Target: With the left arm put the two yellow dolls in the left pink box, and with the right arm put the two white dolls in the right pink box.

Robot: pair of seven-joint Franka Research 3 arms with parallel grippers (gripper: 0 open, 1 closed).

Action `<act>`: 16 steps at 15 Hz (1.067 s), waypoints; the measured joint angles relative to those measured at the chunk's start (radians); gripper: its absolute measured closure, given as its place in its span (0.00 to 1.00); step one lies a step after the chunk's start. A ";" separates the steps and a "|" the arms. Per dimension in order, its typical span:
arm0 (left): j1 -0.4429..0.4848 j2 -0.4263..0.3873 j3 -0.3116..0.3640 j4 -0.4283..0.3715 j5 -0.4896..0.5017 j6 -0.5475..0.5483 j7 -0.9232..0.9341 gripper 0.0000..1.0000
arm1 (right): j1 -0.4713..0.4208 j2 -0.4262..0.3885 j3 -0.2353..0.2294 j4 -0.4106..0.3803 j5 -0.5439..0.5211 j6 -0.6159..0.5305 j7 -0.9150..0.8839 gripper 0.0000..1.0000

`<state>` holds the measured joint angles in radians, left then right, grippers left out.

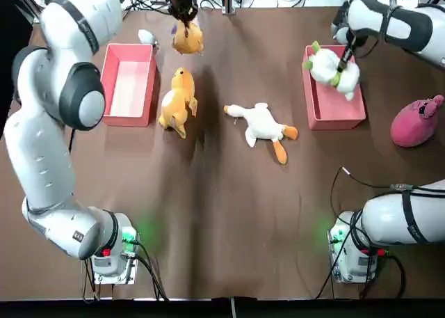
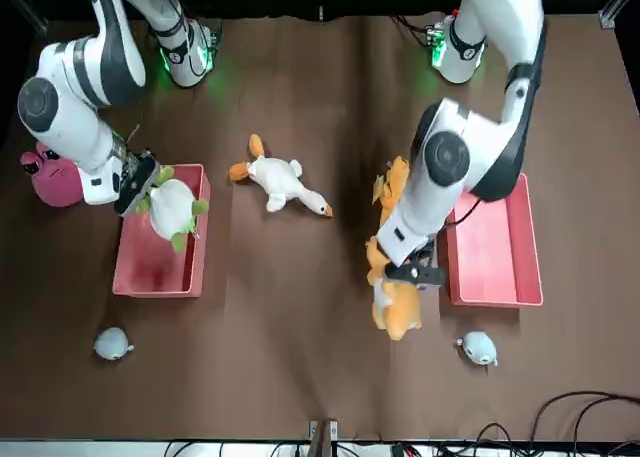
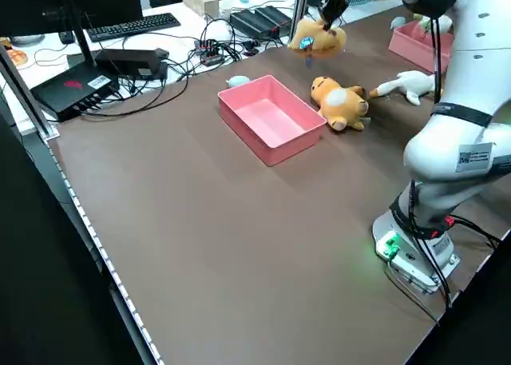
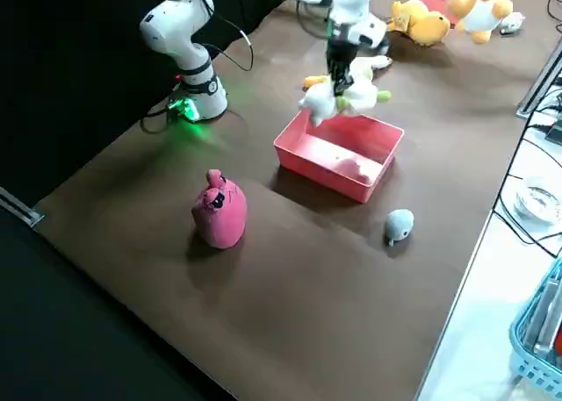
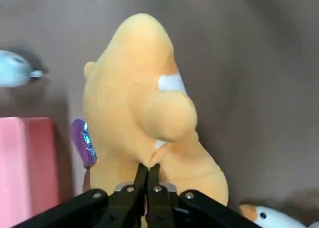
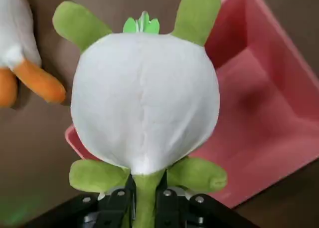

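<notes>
The left claw (image 1: pixel 183 10) pinches a plump yellow doll (image 1: pixel 188 38) by a fold of its soft plush, its fingers (image 5: pixel 141 180) drawn tight together, and the doll hangs below it above the brown table (image 1: pixel 222 220), just past the far end of the left pink box (image 1: pixel 128 83) and to its inner side, not over its opening; the second yellow doll (image 1: pixel 177 101) lies on its side on the table just beside that box's inner wall; the right claw (image 1: pixel 343 62) is clenched on a green stem of a round white doll (image 1: pixel 332 71) with green limbs and a small leaf tuft, which dangles over the near-left corner of the right pink box (image 1: pixel 332 104), partly above its rim; the other white doll (image 1: pixel 261 124), a long-necked goose shape with orange beak and feet, lies flat on the table between the two boxes, well apart from both claws; both boxes are shallow rectangular trays with smooth, hard-looking walls; a rounded pink plush toy (image 1: pixel 415 122) sits near the right box's outer side, and a small pale grey-blue toy (image 1: pixel 147 37) rests near the left box's far corner.
</notes>
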<state>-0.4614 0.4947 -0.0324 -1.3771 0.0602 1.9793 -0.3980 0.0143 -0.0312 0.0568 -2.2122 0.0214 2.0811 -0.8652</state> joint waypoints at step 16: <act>0.367 -0.045 -0.002 -0.112 0.048 -0.394 0.429 0.97 | -0.096 0.174 0.003 -0.160 0.001 0.294 -0.205 0.78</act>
<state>-0.0941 0.4494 -0.0344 -1.4886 0.1081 1.5853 0.0308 -0.0812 0.1431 0.0598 -2.3724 0.0222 2.3756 -1.0706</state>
